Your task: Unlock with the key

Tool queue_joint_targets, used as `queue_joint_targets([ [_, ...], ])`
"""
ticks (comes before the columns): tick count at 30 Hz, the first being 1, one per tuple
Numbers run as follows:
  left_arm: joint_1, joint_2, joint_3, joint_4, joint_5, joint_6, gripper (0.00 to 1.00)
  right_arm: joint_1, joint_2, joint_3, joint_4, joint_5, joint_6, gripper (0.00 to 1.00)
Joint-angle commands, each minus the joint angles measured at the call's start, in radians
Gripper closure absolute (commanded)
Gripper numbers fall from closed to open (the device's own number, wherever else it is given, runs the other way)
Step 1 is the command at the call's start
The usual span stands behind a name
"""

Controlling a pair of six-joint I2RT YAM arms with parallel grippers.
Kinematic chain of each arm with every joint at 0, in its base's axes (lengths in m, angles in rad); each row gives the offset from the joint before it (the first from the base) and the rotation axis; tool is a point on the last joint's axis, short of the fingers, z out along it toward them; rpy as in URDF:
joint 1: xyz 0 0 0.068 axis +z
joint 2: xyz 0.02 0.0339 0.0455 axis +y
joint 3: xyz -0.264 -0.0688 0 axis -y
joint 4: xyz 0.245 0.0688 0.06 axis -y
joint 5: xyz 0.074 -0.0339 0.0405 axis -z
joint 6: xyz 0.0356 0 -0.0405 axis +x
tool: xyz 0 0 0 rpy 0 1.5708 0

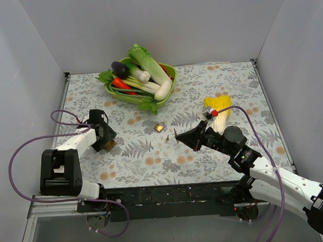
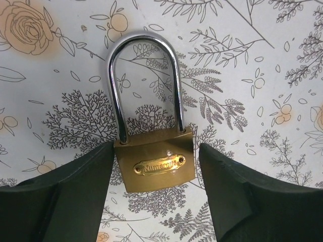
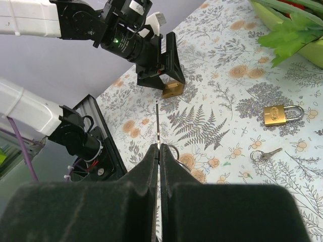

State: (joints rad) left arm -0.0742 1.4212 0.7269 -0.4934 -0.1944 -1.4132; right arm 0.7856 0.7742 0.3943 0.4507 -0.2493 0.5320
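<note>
Overhead, our left gripper stands over the larger padlock toward the left of the table. Our right gripper hangs mid-table with the key pinched at its tip. Bare cloth lies between them, and the small padlock sits just off that line. The vegetable bowl is well back and the cabbage lies just beyond the right wrist. The left wall runs close to the left arm, so we have little room to swing on that side.

From the left wrist, the jaws stand wide astride the larger padlock's brass body. One finger touches its edge or nearly so, and the other is apart from it. Nothing clamps it, so we judge that a push from the key would skate or turn it on the cloth. We cannot see the keyway.

From the right wrist, the fingers are pressed flat on the key, its blade edge-on and poking forward. So thin a hold may let it twist on contact. A spare key lies near the small padlock, and a low sweep could snag it.
</note>
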Motion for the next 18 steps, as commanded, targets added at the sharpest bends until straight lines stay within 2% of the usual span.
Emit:
queue_joint_targets([
  [1, -0.004, 0.028, -0.009, -0.137, 0.036, 0.017, 0.33, -0.003, -0.004, -0.008, 0.069, -0.010, 0.013, 0.99],
  [8, -0.004, 0.056, 0.008, -0.159, 0.044, 0.036, 0.36, -0.003, -0.023, -0.020, 0.071, -0.004, 0.016, 0.99],
  [15, -0.004, 0.102, 0.035, -0.155, 0.039, 0.057, 0.46, -0.003, -0.041, -0.025, 0.051, 0.007, 0.008, 0.99],
  [18, -0.004, 0.108, 0.036, -0.149, 0.052, 0.066, 0.53, -0.003, -0.038, -0.025, 0.049, 0.010, 0.008, 0.99],
])
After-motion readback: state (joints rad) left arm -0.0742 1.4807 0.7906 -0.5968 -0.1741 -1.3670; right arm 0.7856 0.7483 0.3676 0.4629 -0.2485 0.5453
